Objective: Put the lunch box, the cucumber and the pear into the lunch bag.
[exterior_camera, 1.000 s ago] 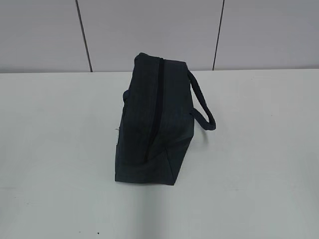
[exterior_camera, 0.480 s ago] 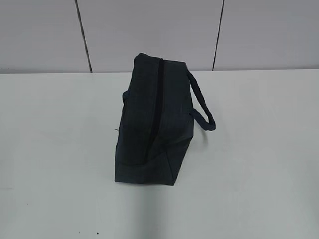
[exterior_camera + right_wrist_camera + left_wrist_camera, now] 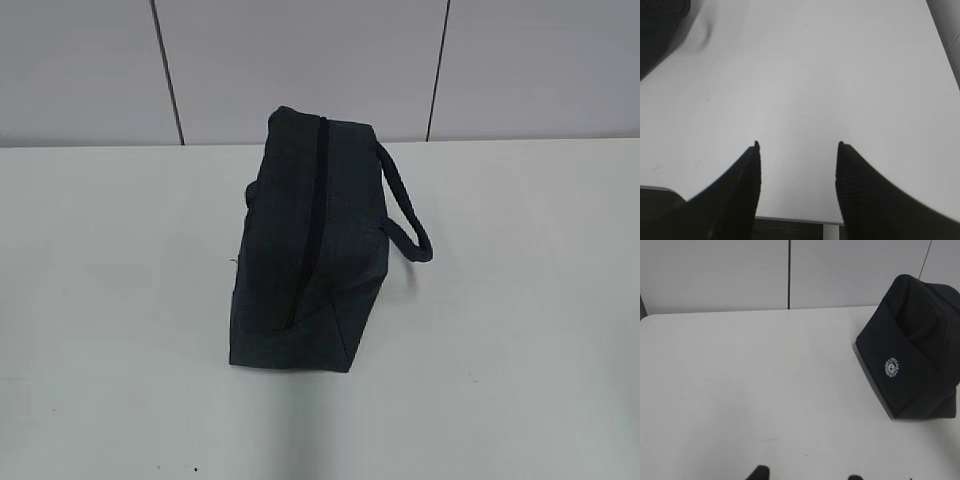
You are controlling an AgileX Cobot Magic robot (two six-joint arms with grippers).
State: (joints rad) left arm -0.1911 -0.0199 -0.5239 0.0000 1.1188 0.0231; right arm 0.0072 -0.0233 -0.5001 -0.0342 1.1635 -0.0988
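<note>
The dark navy lunch bag (image 3: 305,245) stands on the white table (image 3: 520,300) near the middle, zipper closed along its top, loop handle (image 3: 405,210) hanging to the right. It also shows in the left wrist view (image 3: 912,347) with a round white logo, and as a dark corner in the right wrist view (image 3: 657,30). The lunch box, the cucumber and the pear are out of view. My left gripper (image 3: 805,476) shows only its two fingertips, apart and empty. My right gripper (image 3: 797,145) is open and empty over the table's near edge. Neither gripper shows in the exterior view.
A grey panelled wall (image 3: 300,60) stands behind the table. The table's front edge (image 3: 790,220) lies just under my right gripper. Its right edge (image 3: 942,45) runs along the right wrist view.
</note>
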